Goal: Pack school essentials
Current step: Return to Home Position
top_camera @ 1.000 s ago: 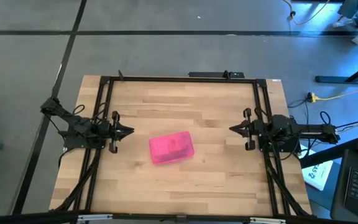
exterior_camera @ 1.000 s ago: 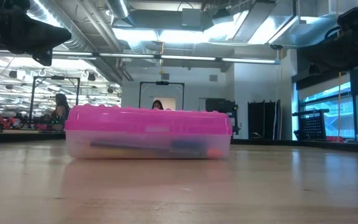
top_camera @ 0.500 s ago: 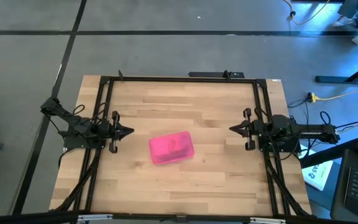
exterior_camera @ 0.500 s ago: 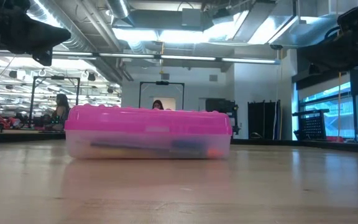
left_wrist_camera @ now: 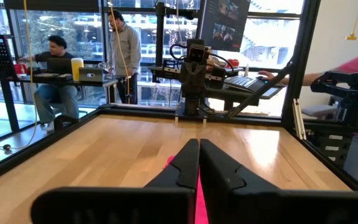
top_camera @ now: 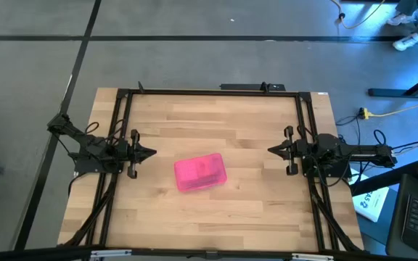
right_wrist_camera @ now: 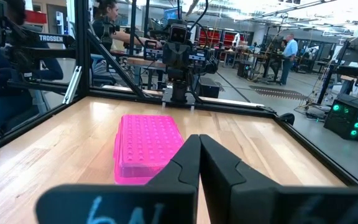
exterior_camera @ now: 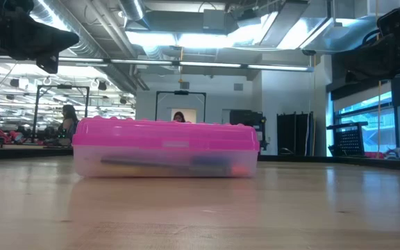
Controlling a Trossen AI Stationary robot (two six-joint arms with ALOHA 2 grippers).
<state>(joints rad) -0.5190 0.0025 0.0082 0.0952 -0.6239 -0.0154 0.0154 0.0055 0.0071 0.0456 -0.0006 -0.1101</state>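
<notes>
Case [top_camera: 200,172] pink, lidded, mid-table | left hand [top_camera: 151,153] closed, empty, apart | right hand [top_camera: 271,150] closed, empty, apart

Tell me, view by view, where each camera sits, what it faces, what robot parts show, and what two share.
High view: overhead, straight down on the table; left pincer and right pincer flank the pink case.
Low view: tabletop height, level at the case's side; dark arm parts in upper corners.
Left wrist view: on that wrist, facing the right arm; own shut fingers foremost.
Right wrist view: mirrored, facing the left arm over the case.
Shared: high and right wrist views both show the case's lid top.
</notes>
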